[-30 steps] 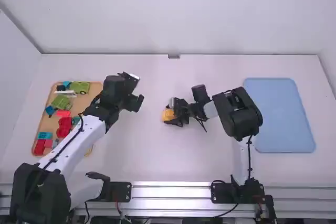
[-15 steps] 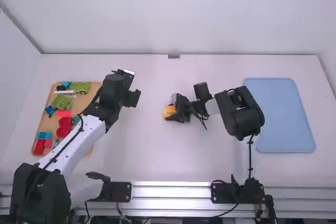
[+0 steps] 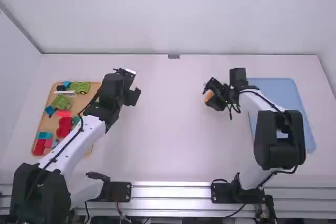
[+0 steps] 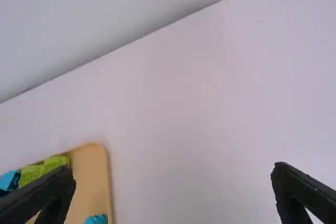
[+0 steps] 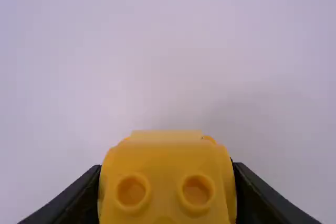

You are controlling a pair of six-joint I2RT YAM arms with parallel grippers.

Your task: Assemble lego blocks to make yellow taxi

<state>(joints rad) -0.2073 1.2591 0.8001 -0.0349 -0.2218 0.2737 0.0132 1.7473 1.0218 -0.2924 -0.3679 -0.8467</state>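
W/ the yellow block assy gripped btwn R fingers, a shift has been made from mid-frame to right of ctr, so delivery to the blue tray, far right, is prob. intended; L fingers, left of frame, are spread, empty.

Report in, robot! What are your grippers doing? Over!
Right gripper shut on yellow block. Left gripper open, empty. Right arm partly covers blue tray.
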